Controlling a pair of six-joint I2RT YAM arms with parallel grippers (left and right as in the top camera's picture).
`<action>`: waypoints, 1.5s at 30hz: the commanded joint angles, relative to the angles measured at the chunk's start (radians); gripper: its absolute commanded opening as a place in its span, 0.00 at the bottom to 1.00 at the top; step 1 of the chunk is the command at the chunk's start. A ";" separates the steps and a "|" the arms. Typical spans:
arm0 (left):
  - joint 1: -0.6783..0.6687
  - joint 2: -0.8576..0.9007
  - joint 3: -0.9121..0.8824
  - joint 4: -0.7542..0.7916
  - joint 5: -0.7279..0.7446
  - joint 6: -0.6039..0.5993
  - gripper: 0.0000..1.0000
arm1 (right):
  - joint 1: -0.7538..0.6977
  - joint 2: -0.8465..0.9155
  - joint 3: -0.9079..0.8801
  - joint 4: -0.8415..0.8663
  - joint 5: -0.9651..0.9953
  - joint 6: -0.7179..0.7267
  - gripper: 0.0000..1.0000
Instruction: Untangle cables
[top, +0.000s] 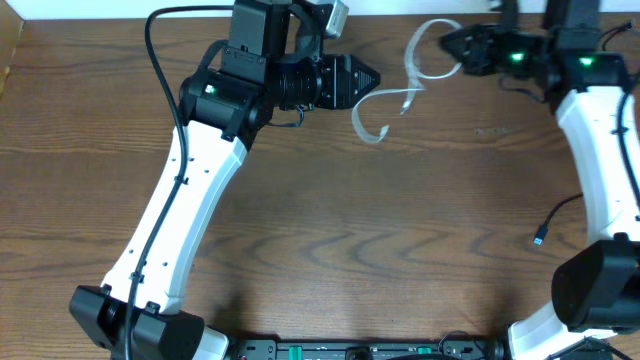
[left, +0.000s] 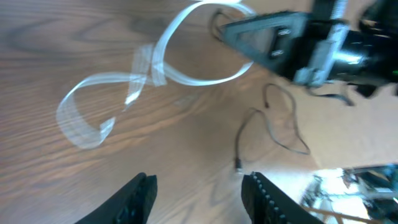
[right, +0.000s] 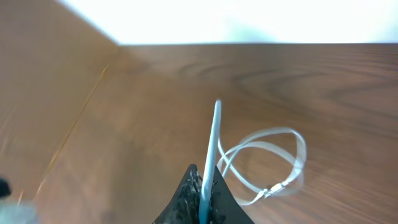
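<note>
The white cable (top: 385, 96) hangs in loose loops above the wooden table, between my two grippers. My right gripper (top: 447, 42) is shut on one end of it and holds that end up; the right wrist view shows the cable (right: 214, 130) rising from between the shut jaws (right: 205, 177). My left gripper (top: 372, 76) is open and empty, just left of the loops. In the left wrist view the open jaws (left: 198, 180) face the white cable (left: 160, 59), the right gripper (left: 267, 40) and the thin black cable (left: 273, 124), which lies apart from the white one.
The table's far edge runs close behind both grippers. A thin dark cord with a blue plug (top: 540, 238) lies by the right arm's base. The left arm (top: 190, 190) stretches across the left half of the table (top: 380, 230).
</note>
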 joint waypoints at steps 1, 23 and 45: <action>0.003 -0.001 -0.004 -0.034 -0.137 0.010 0.50 | -0.093 -0.005 0.051 -0.010 0.115 0.139 0.01; 0.003 0.000 -0.013 -0.071 -0.212 0.010 0.51 | -0.566 0.053 0.143 -0.206 0.995 0.230 0.01; 0.003 0.000 -0.019 -0.215 -0.709 0.062 0.96 | -0.215 -0.097 0.143 -0.583 0.393 -0.081 0.99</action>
